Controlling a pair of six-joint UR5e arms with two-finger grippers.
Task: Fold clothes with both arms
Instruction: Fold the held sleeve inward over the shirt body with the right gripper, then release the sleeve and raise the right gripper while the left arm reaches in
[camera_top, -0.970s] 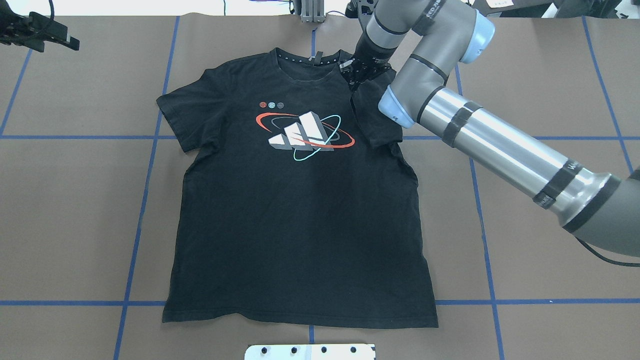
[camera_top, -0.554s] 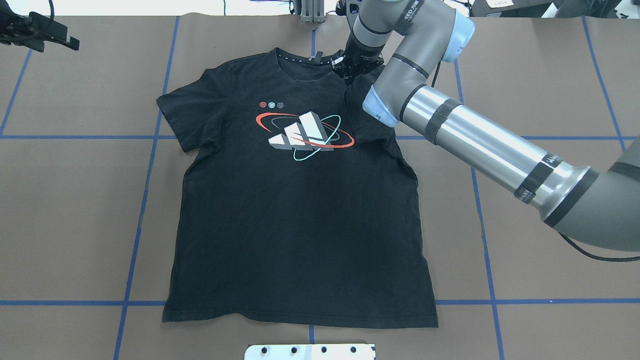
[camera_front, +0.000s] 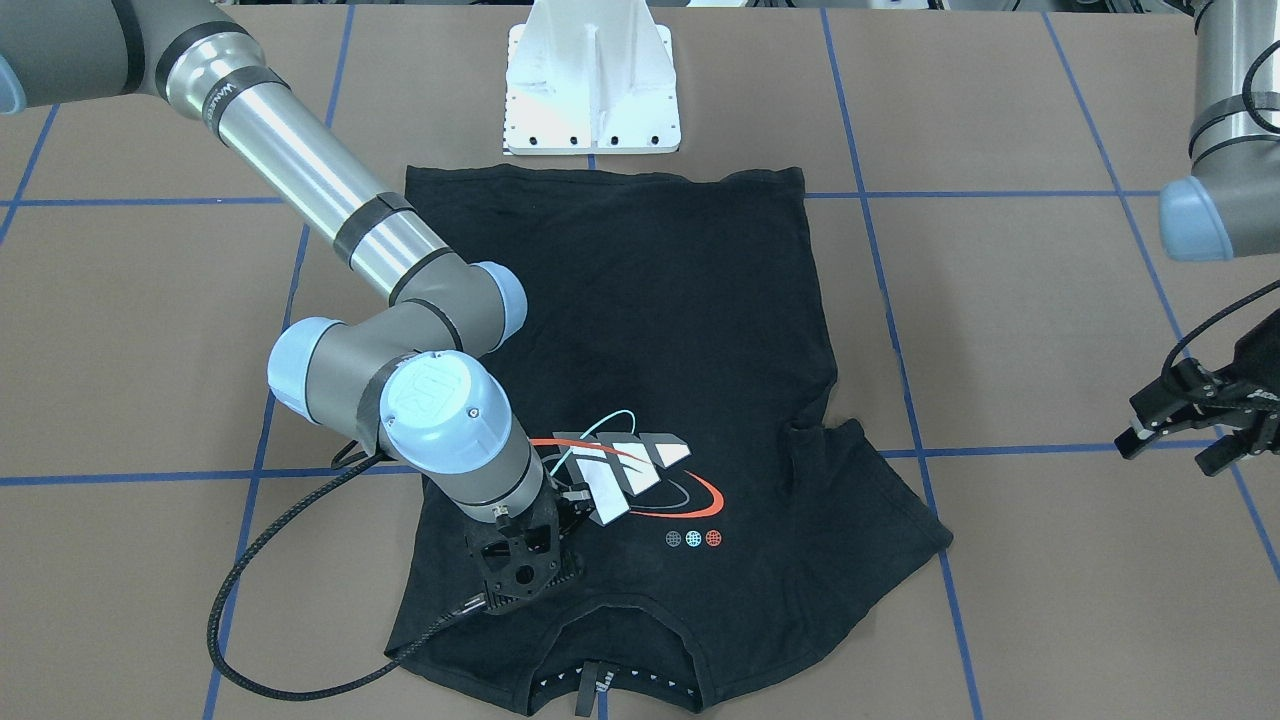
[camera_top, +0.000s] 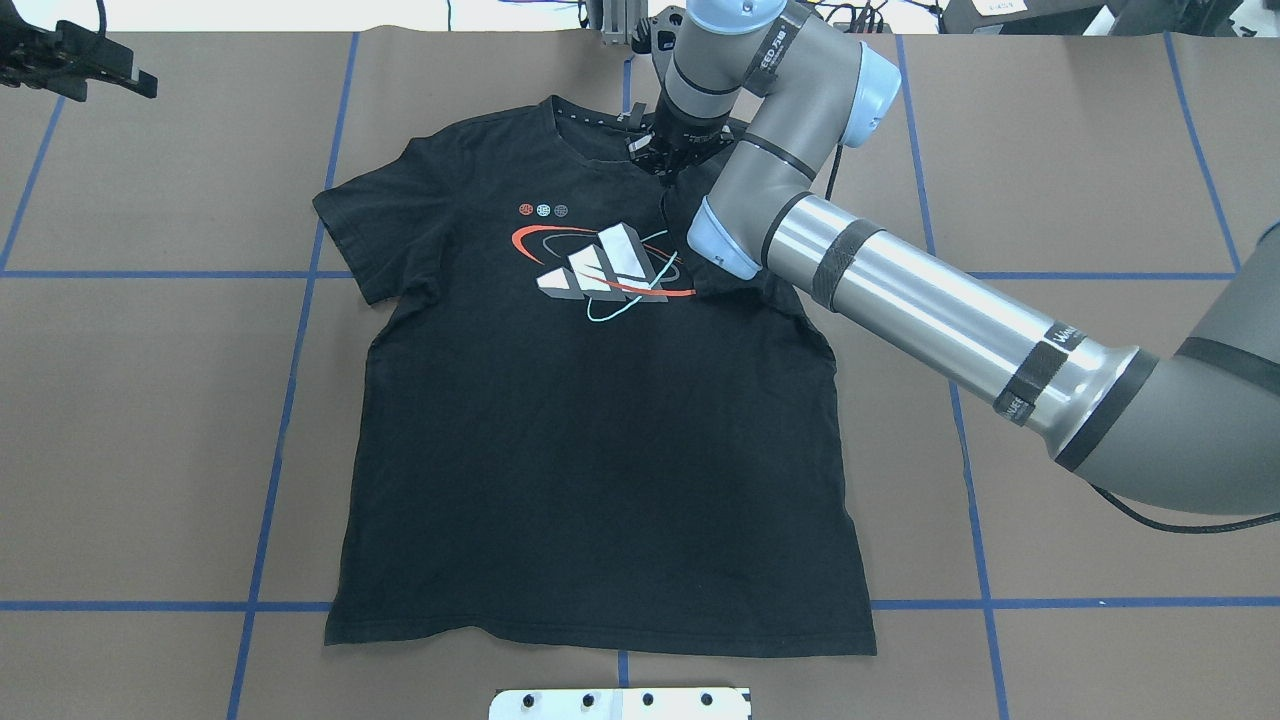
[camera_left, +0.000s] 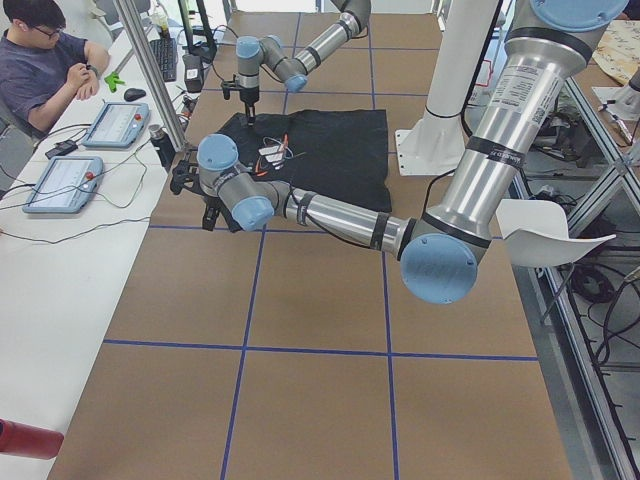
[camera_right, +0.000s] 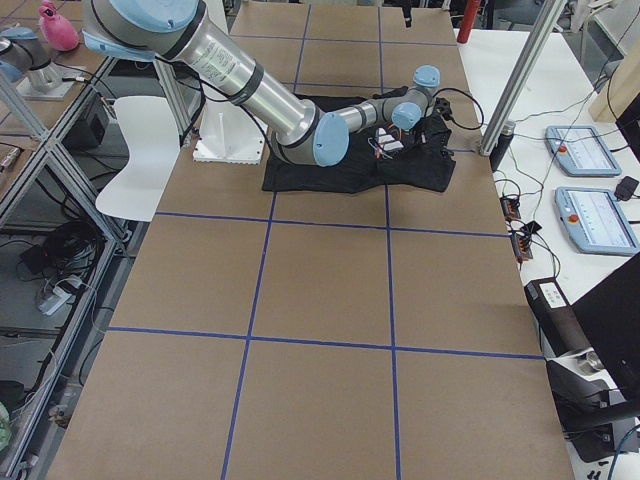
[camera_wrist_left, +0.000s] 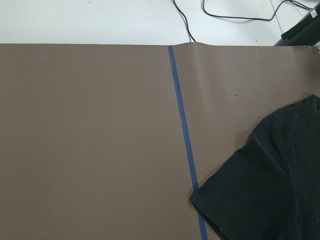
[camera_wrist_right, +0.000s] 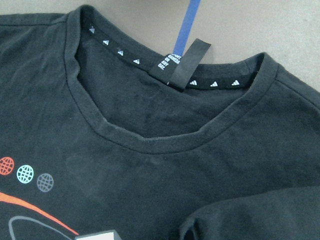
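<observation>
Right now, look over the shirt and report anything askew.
One thing stands out. The T-shirt's right sleeve is folded in over the chest, overlaps the edge of the graphic, and is held by the right gripper. The left sleeve lies spread flat, so the outline is lopsided. No damage shows.

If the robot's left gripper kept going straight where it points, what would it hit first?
Probably the brown table covering, beside a blue tape line; the left gripper, fingers open, aims down there, clear of the black T-shirt.

Black T-shirt (camera_top: 600, 450) with white-grey block graphic (camera_top: 600, 268) ringed red and teal.
</observation>
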